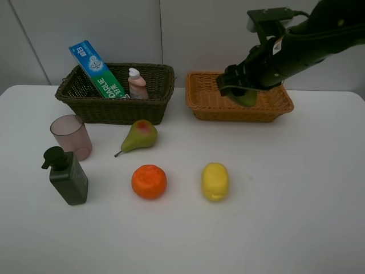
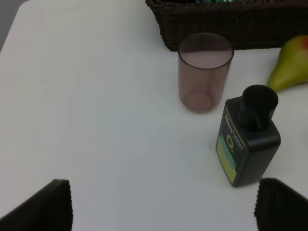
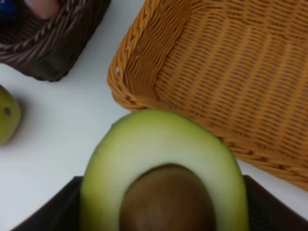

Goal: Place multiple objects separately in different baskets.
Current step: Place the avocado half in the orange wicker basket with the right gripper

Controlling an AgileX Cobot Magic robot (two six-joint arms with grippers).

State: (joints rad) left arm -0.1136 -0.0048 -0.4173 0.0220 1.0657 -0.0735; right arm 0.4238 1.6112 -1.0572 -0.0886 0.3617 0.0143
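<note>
Right gripper (image 1: 242, 91) is seen clamped on the avocado half (image 3: 163, 159), cut face and stone turned toward the wrist camera, and the fruit is held in the air to the right of the dark basket (image 1: 114, 111), at the near edge of the tan basket (image 1: 274, 105) that stands just beside it. Whether the fruit is already over the tan basket's inside or just short of its rim cannot be told for certain. Nothing is seen lying in the tan basket. Inside the dark basket the toothpaste box (image 1: 97, 69) is leant against the back wall and the pink bottle (image 1: 137, 84) is stood upright next to it, so two things can be counted as placed. Five things are left on the table (image 1: 296, 205) in front of the dark basket: the pear (image 1: 140, 135) just before its front wall, the cup (image 1: 71, 136) near its front left corner, the pump bottle (image 1: 67, 176) nearer the camera than the cup, and the orange (image 1: 149, 181) and lemon (image 1: 215, 181) farther forward. Left gripper (image 2: 166, 207) is held with jaws wide apart and nothing between them, above the table in front of the dark basket, facing the cup and pump bottle. The task is judged to be under halfway, with the avocado's release as the step in hand.
</note>
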